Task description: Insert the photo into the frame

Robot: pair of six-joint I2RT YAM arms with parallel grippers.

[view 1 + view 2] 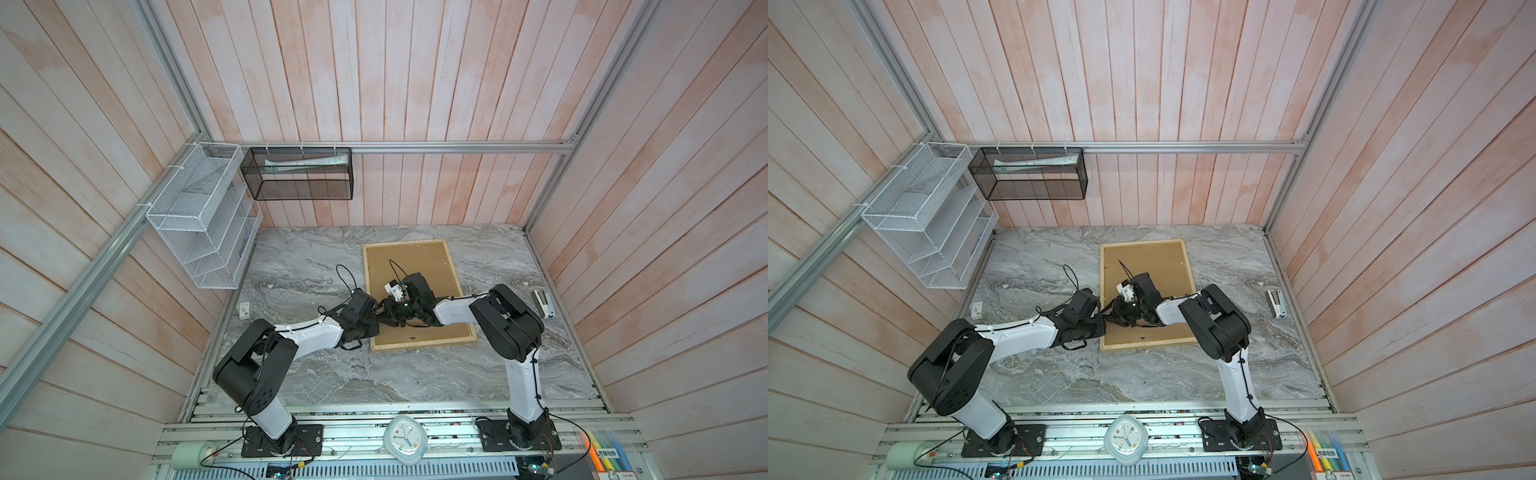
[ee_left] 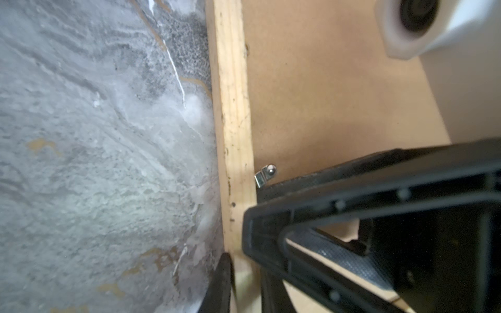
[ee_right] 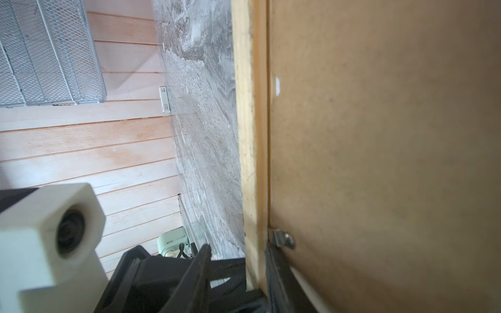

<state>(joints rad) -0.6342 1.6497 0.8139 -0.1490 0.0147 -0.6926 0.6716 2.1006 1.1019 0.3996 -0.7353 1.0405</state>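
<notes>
Both arms reach low to the left slat of the frame [image 1: 424, 343], lying back-up on the table [image 1: 311, 257]; the left pincer [image 1: 376, 321] nips that slat, the right pincer [image 1: 386, 312] shows an unclear gap, and only wrist views plainly show a metal clip [image 2: 265, 176] there.

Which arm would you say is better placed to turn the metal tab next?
Probably right: the right claw has its tip beside the tab; the left claw is at the frame edge, farther off.

Pale rough wood is noted for frame [image 2: 233, 122], matt brown fibreboard for backing board [image 2: 325, 108], shiny metal for clip [image 2: 267, 174], veined grey stone for tabletop [image 2: 95, 162].
</notes>
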